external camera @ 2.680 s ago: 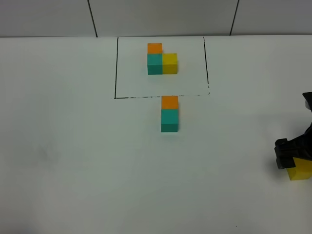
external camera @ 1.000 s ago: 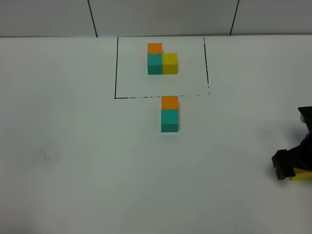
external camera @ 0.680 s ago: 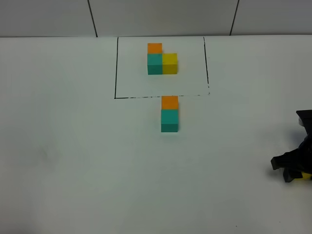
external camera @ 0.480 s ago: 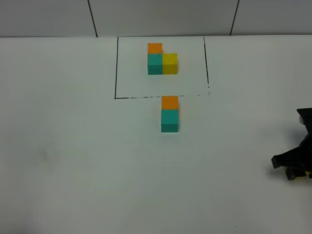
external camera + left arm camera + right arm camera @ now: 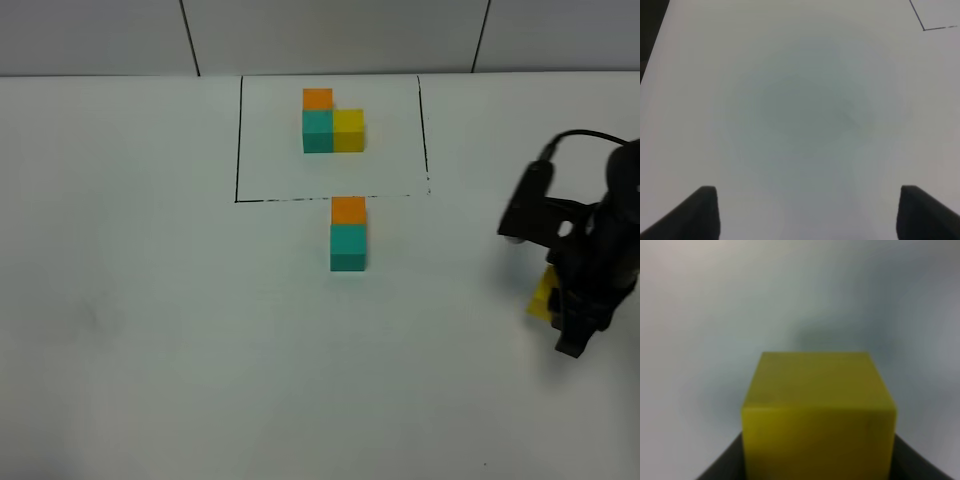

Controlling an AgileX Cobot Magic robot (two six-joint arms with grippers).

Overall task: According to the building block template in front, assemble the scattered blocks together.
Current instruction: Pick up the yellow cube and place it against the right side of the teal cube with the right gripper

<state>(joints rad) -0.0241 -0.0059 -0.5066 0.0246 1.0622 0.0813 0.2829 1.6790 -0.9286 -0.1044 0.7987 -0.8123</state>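
Inward from the right edge of the table [image 5: 150, 300], where it was half a second ago, my right claw [image 5: 558, 305] now hangs well to the right of the other blocks, clamped on the yellow cube [image 5: 817, 405]. From the high camera only a sliver of that cube shows at the arm's left side; from the right wrist it fills the lower middle of the picture, one dark finger on either side, and it looks lifted off the white surface, with a soft shadow beyond it.

Nothing else has shifted. At the far middle of the table the template [image 5: 332, 122], orange, teal and yellow joined in an L, sits inside its thin black frame [image 5: 237, 140]. Just outside the frame's near line the loose orange cube [image 5: 348, 209] and teal cube [image 5: 348, 245] lie touching, the orange on the far side and the teal nearer the camera. The yellow cube is well apart from this pair, off to their right.

My left claw [image 5: 810, 212] is out of the high camera's sight; the left wrist shows its two fingertips [image 5: 705, 212] standing apart over bare table with nothing between them, a corner of the black frame at the picture's edge.
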